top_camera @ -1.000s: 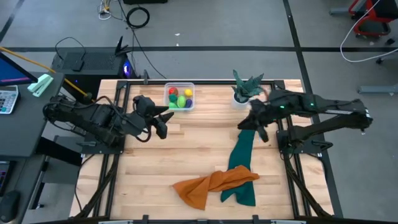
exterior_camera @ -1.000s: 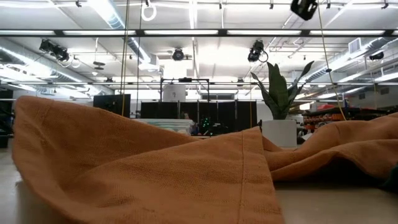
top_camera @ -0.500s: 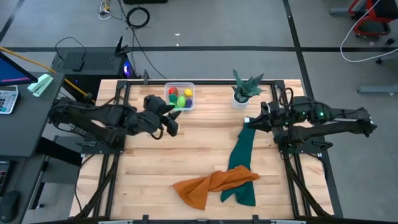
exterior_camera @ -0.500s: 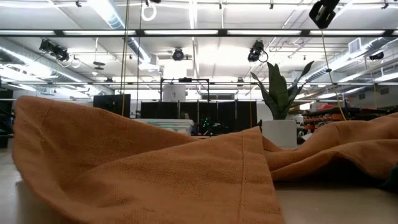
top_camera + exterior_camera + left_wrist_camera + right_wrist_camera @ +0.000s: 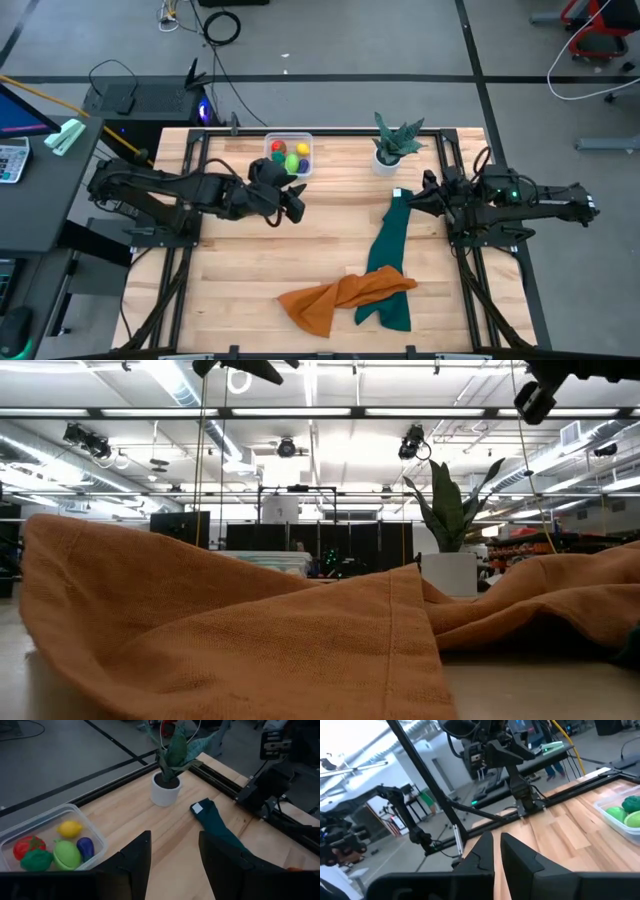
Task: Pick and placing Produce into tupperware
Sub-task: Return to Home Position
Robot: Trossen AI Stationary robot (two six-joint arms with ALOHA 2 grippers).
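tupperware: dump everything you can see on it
The tupperware is a small clear plastic square tub with rounded corners and no lid. It sits upright on the wooden table, some way from the potted plant. It holds at least five toy pieces packed together: yellow piece, red piece, dark green piece, light green piece, purple piece. The left end effector hovers nearby, open, clear of it.

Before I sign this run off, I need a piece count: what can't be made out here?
- High view: five pieces show; the left gripper covers the container's near corner.
- Low view: the orange cloth fills the foreground, hiding the container.
- Left wrist view: five pieces show; the left gripper covers the container's near edge.
- Right wrist view: the picture's edge cuts the container off.
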